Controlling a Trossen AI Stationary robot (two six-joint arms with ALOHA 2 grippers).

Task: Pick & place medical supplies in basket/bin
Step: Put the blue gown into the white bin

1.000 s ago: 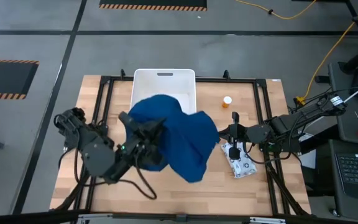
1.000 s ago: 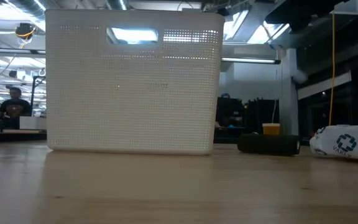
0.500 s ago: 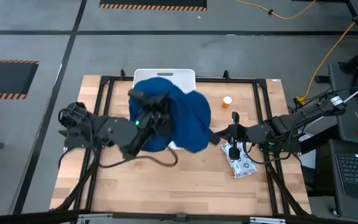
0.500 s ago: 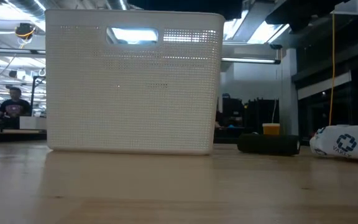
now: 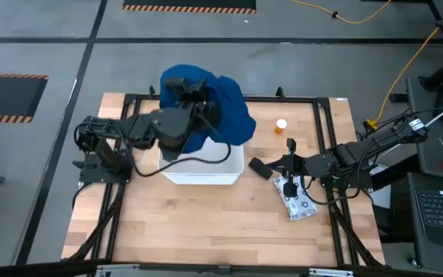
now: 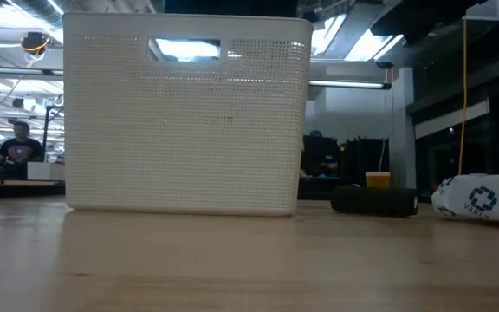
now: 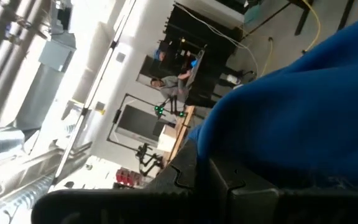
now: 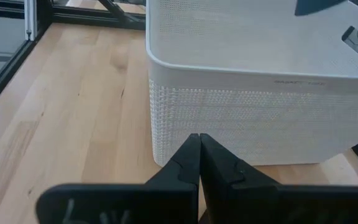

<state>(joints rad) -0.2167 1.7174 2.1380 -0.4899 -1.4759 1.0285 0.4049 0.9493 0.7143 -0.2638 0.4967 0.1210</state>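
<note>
The dark blue cloth (image 5: 223, 115) hangs bunched over the far half of the white bin (image 5: 200, 174), with my left gripper (image 5: 191, 94) shut on it well above the rim. The cloth (image 7: 303, 106) fills one side of the left wrist view beside the shut fingers (image 7: 196, 152). The orange bottle (image 5: 281, 125) stands on the table to the right of the bin. The black oblong (image 5: 258, 169) and the dotted white packet (image 5: 297, 198) lie there too. My right gripper (image 5: 277, 166) is shut and empty, pointing at the bin's right wall (image 8: 241, 106). My left gripper holds the blue cloth in a bunch (image 7: 241, 134) that drapes over and beside its shut fingers. The spot where the fingers pinch it is buried in the folds. The fingers lie about level, and the cloth hangs slack, lifted clear of the table, over the bin.
A black frame (image 5: 129, 98) of bars runs round the wooden tabletop. In the low view the bin (image 6: 184, 130) stands to the left of the oblong (image 6: 375, 201), the bottle (image 6: 378, 179) and the packet (image 6: 483, 198). Bare wood lies near the front edge (image 5: 206, 231).
My left gripper has swung toward the table's far edge, carrying the blue cloth from the bin's near side to its far half. The cloth stays lifted and bunched. The black oblong beside the bin has come out from under it.
</note>
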